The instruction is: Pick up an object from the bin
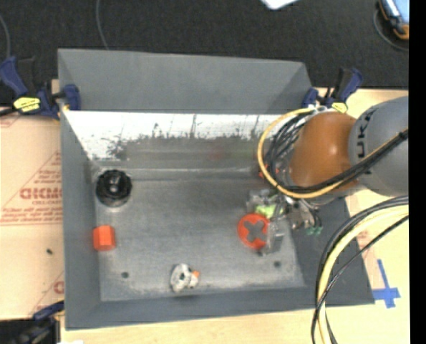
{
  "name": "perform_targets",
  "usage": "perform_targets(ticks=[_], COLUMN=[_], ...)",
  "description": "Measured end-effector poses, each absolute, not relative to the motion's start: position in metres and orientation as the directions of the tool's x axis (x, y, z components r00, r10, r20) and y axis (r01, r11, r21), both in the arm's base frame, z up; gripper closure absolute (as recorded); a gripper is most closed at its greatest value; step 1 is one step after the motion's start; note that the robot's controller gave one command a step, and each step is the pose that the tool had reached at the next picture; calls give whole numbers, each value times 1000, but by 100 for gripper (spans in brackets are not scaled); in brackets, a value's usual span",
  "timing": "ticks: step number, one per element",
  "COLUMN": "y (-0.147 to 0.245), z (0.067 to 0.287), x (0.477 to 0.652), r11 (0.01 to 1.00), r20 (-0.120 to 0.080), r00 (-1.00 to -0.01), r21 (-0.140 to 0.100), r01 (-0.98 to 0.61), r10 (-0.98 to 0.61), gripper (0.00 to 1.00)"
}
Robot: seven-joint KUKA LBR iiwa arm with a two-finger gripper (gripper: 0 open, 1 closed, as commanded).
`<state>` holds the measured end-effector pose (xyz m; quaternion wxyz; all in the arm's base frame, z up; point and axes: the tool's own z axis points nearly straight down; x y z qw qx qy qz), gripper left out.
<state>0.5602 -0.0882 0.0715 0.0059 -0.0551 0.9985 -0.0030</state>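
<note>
Where the gripper (277, 229) hangs, a red disc (253, 231) lies face-up.

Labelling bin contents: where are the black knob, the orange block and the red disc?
black knob (114, 186), camera view, its top centre.
orange block (104, 238), camera view, its top face.
red disc (252, 229), camera view, its crossed face.

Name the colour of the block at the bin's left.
The block is orange; camera view.

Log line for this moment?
gripper: low, right side of bin | beside: red disc | elsewhere: orange block, black knob, white piece
</note>
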Motion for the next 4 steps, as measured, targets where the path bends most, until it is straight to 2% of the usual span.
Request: perform_targets(ticks=[1, 2, 3, 4], y=[-86, -77, -77, -69], z=[77, 72, 72, 72], x=[570, 578, 578, 591], r11=[991, 990, 990, 987], r20=[-15, -20, -20, -28], r00=[-991, -990, -990, -987], r21=[-8, -9, -9, -13], r01=[-131, -143, -143, -160], r10=[-131, -143, -143, -160], gripper=[100, 100, 100, 100])
